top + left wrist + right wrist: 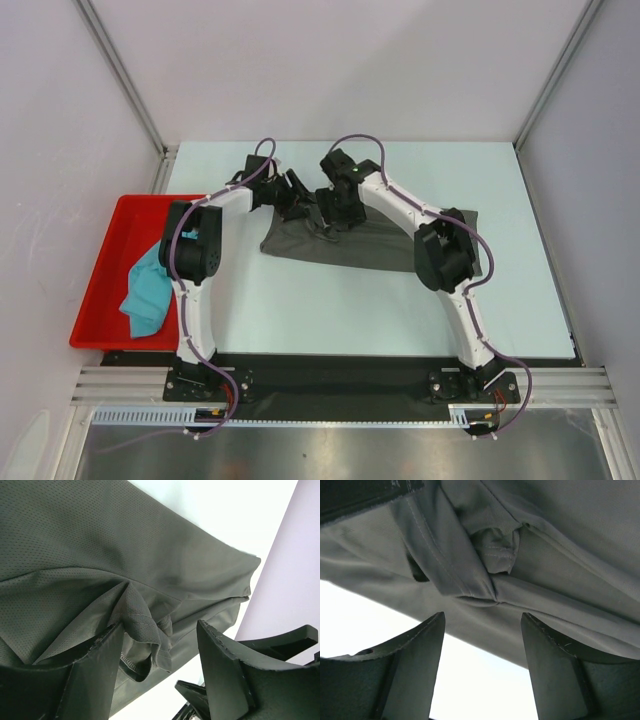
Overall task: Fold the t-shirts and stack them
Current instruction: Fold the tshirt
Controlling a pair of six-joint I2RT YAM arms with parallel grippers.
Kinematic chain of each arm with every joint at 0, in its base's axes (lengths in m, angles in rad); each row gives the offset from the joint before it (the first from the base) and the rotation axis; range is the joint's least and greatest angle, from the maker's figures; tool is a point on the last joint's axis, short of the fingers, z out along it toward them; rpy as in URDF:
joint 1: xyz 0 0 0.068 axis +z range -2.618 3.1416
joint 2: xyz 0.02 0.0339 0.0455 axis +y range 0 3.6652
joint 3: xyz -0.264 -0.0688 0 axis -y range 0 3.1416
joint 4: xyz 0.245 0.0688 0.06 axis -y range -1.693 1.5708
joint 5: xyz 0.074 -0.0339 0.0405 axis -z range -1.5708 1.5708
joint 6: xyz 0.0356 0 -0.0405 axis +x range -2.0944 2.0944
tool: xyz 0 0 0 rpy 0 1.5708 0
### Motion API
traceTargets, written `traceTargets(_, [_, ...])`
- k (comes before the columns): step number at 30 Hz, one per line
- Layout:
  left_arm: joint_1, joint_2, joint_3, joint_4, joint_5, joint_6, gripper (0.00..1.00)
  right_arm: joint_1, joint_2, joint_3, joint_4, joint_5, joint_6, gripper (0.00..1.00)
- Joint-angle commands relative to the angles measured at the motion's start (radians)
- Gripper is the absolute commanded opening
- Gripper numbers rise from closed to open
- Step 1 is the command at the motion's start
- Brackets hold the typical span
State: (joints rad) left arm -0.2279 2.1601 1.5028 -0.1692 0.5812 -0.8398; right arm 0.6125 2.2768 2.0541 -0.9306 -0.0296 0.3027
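Note:
The dark grey t-shirt (375, 247) lies partly folded on the pale table, mid-back. My left gripper (303, 208) and right gripper (330, 224) hover close together over its left end. In the left wrist view the left gripper (160, 630) is open; a bunched fold of the grey t-shirt (142, 617) hangs between the jaws, against the left finger (95, 670). The right gripper (482, 617) is open too, with bare table between its fingers and a knotted pucker of the grey t-shirt (485, 590) just beyond the tips. The teal t-shirt (148, 290) lies crumpled in the red tray (110, 255).
The red tray sits at the table's left edge beside the left arm. White walls with metal posts (140, 100) enclose the back and sides. A black strip (340, 370) runs along the near edge between the arm bases.

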Motion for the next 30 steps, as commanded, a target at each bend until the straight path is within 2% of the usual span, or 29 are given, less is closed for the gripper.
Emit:
traceTargets(1, [0.002, -0.009, 0.024, -0.001, -0.006, 0.021, 0.66, 0.020, 0.023, 0.074, -0.056, 0.088, -0.047, 0.69])
traceTargets(13, [0.007, -0.002, 0.017, 0.005, 0.011, -0.005, 0.66, 0.066, 0.119, 0.175, -0.036, 0.140, -0.051, 0.70])
traceTargets(20, [0.015, -0.005, 0.014, 0.005, 0.012, -0.005, 0.66, 0.067, 0.142, 0.201, -0.048, 0.310, -0.043, 0.69])
traceTargets(30, [0.024, -0.009, 0.028, -0.009, 0.014, 0.007, 0.66, -0.010, 0.144, 0.192, -0.007, 0.378, -0.071, 0.69])
